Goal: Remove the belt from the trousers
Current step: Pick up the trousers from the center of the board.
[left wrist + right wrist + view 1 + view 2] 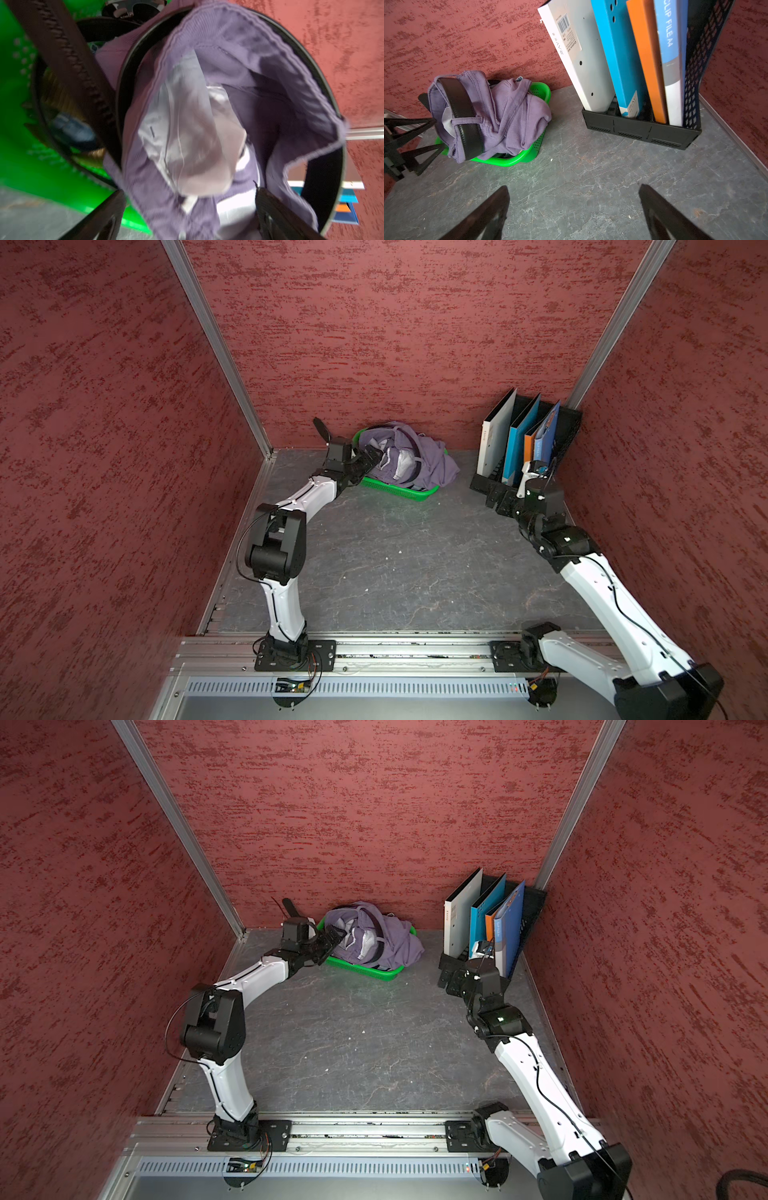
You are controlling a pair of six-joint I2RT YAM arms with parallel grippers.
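Lining up a grasp: left gripper point(189, 189), jaws wide and empty.
Just ahead of it lie lavender-grey fabric trousers point(512, 108), the narrow black leather-like belt point(460, 101) threaded through a fabric loop point(467, 121); right gripper point(573, 188), also wide, sits well apart. Next likely: pinch the belt, draw it lengthwise.

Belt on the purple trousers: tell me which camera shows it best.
The right wrist view: the belt lies unobstructed across the trousers, under one fabric loop. Both top views show only a small dark arc; the left wrist view, a blurred partial close-up.
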